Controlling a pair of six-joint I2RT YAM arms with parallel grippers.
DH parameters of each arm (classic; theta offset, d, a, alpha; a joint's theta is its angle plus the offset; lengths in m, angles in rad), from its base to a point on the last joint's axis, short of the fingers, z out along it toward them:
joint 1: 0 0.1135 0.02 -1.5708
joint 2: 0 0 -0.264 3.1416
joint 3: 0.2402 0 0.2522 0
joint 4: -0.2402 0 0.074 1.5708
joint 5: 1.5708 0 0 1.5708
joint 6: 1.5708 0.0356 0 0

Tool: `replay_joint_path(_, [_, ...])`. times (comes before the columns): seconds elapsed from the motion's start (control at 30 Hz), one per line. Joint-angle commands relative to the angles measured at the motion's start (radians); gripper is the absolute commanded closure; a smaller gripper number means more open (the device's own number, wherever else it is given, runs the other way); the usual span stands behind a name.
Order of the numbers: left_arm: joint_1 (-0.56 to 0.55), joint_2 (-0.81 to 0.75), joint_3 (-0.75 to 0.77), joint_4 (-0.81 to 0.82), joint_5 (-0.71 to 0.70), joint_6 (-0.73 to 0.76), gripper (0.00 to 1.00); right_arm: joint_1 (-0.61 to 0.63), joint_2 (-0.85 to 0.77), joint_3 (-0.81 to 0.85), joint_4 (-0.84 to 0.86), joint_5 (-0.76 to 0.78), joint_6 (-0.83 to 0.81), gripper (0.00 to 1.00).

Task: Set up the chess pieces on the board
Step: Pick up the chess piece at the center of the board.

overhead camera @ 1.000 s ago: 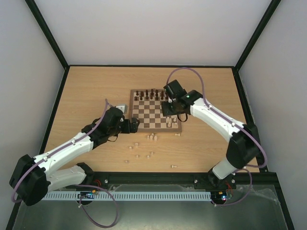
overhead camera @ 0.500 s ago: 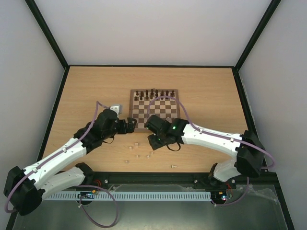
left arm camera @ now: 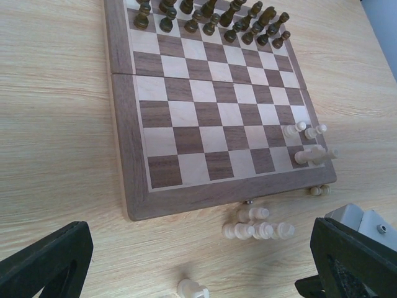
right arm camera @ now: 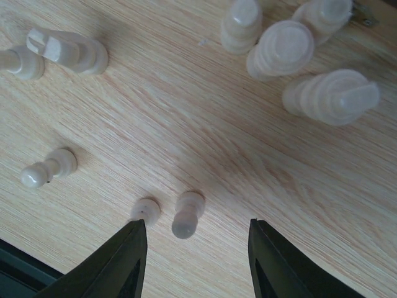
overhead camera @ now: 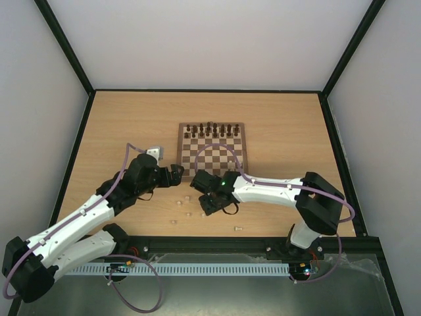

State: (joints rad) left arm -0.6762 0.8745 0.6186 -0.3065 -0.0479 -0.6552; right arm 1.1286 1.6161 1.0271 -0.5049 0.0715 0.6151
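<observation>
From my seat, the left gripper sits low over the pale, straight-grained table. Its matte black jaws are spread as wide as they go and hold nothing. Just ahead of it lies the board, a flat square of satiny wood with dark brown and cream checks inside a brown border. The dark pieces stand in two rows along its far edge. The light chess pieces are smooth, cream and lathe-turned. A small huddle of them rests on the table just off the board's near edge, a few stand or lie on its near right corner squares, and others are scattered loose on the tabletop. Further right, the right gripper points down at that scatter. Its tapered black jaws are partly parted and grip nothing. A stubby round-headed pawn stands on the grain just beyond the gap between the tips, a second small piece beside it.
</observation>
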Motion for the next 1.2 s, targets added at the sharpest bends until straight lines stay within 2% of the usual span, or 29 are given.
replay_joint_path(0.0, [-0.006,-0.010,-0.024,-0.016,-0.012,-0.006,0.01,0.014,0.030,-0.009,0.010,-0.015,0.014,0.54])
replay_joint_path(0.53, [-0.007,0.004,-0.028,-0.003,-0.013,-0.002,0.01,0.016,0.106,0.002,0.004,0.001,0.012,0.72])
replay_joint_path(0.63, [-0.007,0.004,-0.031,-0.002,-0.016,-0.002,0.01,0.017,0.109,0.001,0.001,0.002,0.012,0.82])
replay_joint_path(0.73, [-0.007,0.005,-0.033,0.001,-0.018,-0.001,0.01,0.016,0.101,0.001,-0.013,0.012,0.010,0.85])
replay_joint_path(1.0, [-0.006,0.016,-0.021,0.000,-0.020,0.007,0.01,-0.016,-0.069,0.049,-0.144,0.112,-0.003,0.88])
replay_joint_path(1.17, [-0.005,0.026,-0.016,0.003,-0.023,0.014,0.01,-0.143,-0.178,0.144,-0.245,0.154,-0.075,0.88])
